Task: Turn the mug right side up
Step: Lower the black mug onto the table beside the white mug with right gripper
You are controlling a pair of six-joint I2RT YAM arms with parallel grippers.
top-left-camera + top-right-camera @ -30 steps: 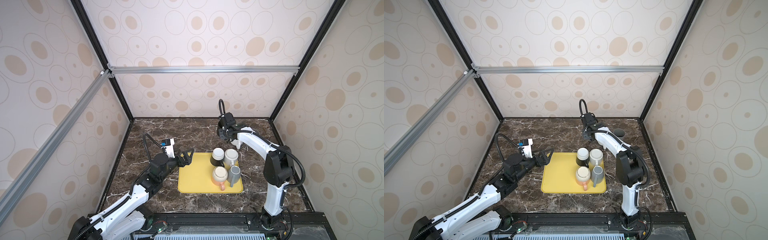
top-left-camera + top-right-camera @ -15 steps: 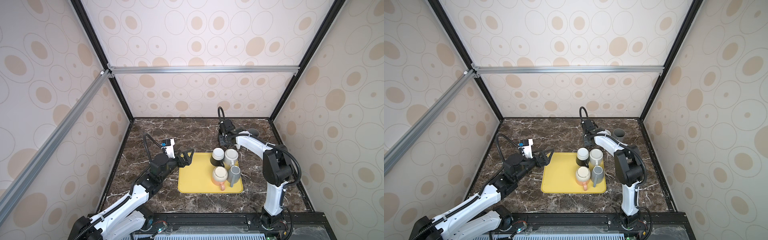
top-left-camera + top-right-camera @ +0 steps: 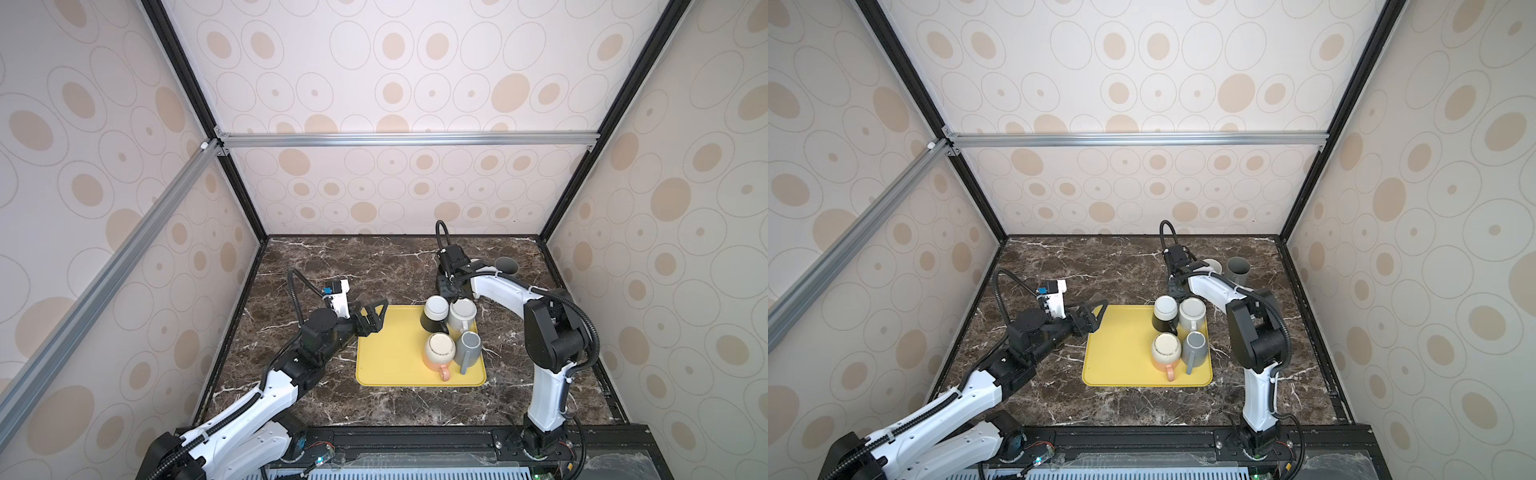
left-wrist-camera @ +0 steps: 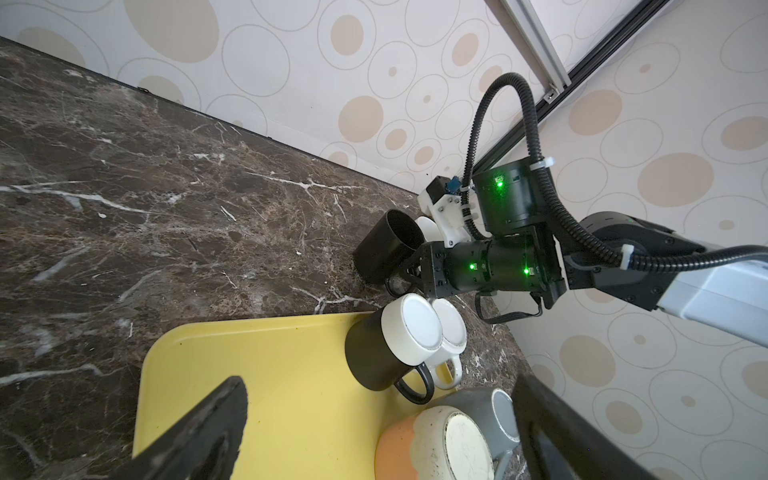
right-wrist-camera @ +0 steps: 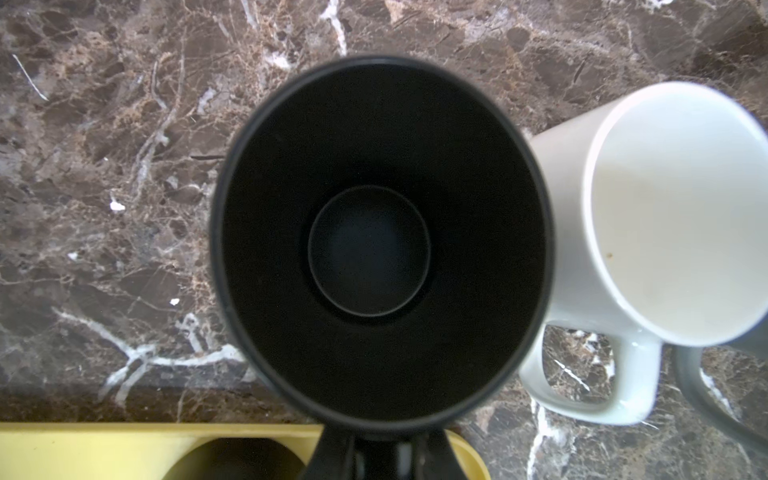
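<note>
Right fingers point(image 5: 430, 459) pinching black mug point(image 5: 374, 249), mouth up

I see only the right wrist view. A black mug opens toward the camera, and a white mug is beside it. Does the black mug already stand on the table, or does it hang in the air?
Observer: In the left wrist view the black mug is upright, and its base seems to rest on the marble table, just beyond the yellow tray.
Operator: Thank you. How many mugs on the tray are still upside down?
Observer: Four, all base up in both top views: the black-and-white mug, the white mug, the grey mug and the orange mug.
</note>
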